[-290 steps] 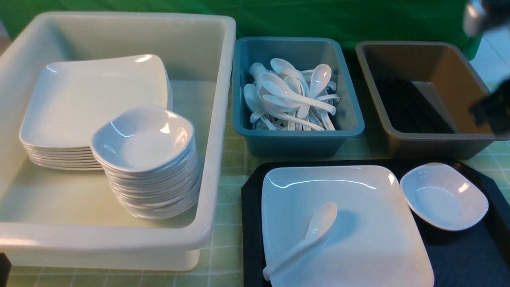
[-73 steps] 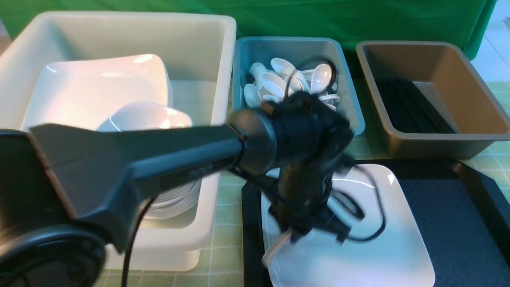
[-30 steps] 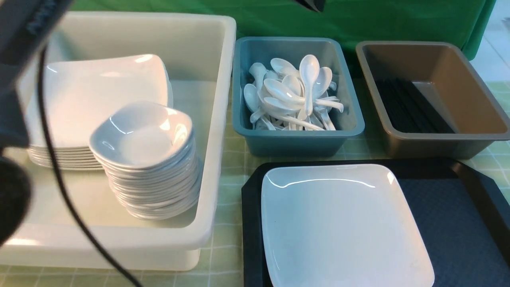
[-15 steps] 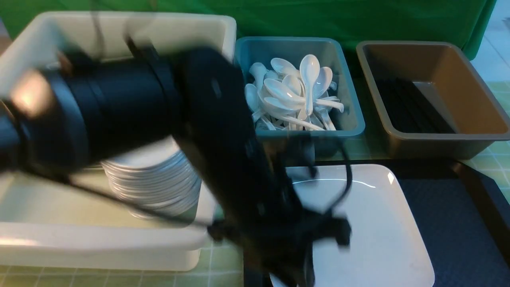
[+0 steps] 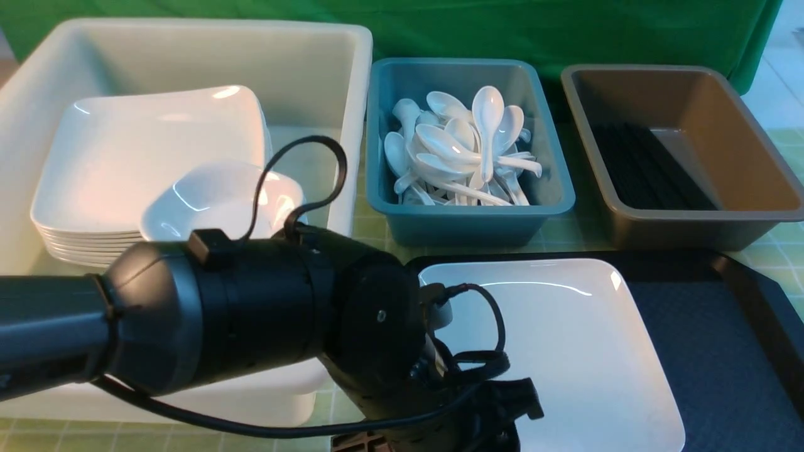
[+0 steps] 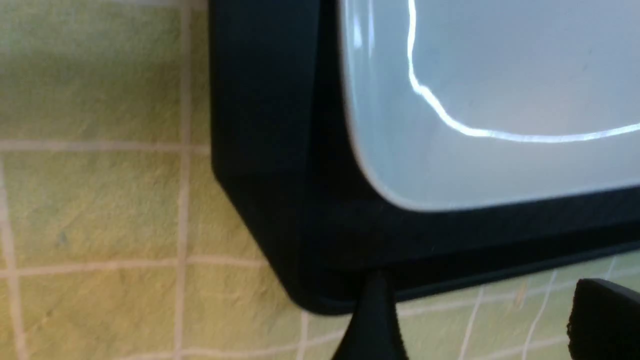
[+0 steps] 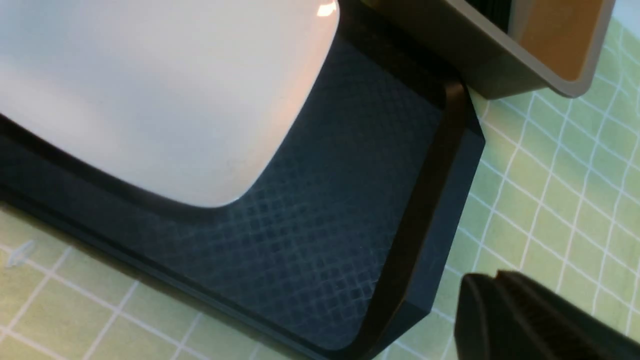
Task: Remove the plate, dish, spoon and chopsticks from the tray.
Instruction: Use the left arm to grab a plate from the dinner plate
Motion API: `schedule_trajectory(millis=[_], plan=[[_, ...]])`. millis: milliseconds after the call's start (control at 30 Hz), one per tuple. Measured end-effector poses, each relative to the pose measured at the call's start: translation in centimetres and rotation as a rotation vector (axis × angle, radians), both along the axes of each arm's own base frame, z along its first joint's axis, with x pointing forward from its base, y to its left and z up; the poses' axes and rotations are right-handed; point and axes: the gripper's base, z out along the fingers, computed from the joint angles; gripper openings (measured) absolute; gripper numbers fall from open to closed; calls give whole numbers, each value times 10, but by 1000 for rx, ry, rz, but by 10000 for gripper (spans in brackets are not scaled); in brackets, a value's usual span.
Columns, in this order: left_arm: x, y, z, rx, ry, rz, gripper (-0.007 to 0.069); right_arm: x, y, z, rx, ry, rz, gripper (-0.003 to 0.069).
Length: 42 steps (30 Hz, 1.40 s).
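Observation:
The large white plate (image 5: 553,351) lies alone on the black tray (image 5: 722,351). My left arm (image 5: 251,314) reaches across the front to the tray's near left corner. Its gripper (image 6: 487,327) is open and empty, hovering just off the tray's cut corner (image 6: 265,200), close to the plate's corner (image 6: 450,125). My right gripper (image 7: 495,280) is shut and empty, beside the tray's right edge (image 7: 425,200); it is out of the front view. A white spoon (image 5: 487,122) lies on top of the pile in the teal bin. Black chopsticks (image 5: 647,169) lie in the brown bin.
A white tub (image 5: 352,75) at the left holds a stack of plates (image 5: 144,150) and a stack of small dishes (image 5: 217,201), partly behind my arm. The teal bin (image 5: 559,201) and brown bin (image 5: 772,213) stand behind the tray on green checked cloth (image 5: 370,232).
The small dish and the spoon have left the tray. My left arm has swung down from over the tub and plate to the tray's near left corner.

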Motion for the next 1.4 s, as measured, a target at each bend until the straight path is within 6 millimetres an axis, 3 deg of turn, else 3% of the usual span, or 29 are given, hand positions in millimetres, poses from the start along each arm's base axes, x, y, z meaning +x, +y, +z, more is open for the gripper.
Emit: schedule_trajectory(millis=[167,367,767,1000,1167,1400], plan=[[5,-6,-8,-16,-18,54,459,0,1,0,3,0,15,10],[8,-8,-36,37,48,98,443,-2,7,0,3,1,92,17],[17,-13,-44,7,23,199,437,-3,9,0,4,1,114,26],[26,-23,-45,-102,-53,223,437,-3,9,0,4,0,115,31],[29,-25,-44,-133,-96,189,437,-3,9,0,4,0,115,34],[29,-18,-42,-50,-168,29,437,-3,9,0,5,-1,115,42]])
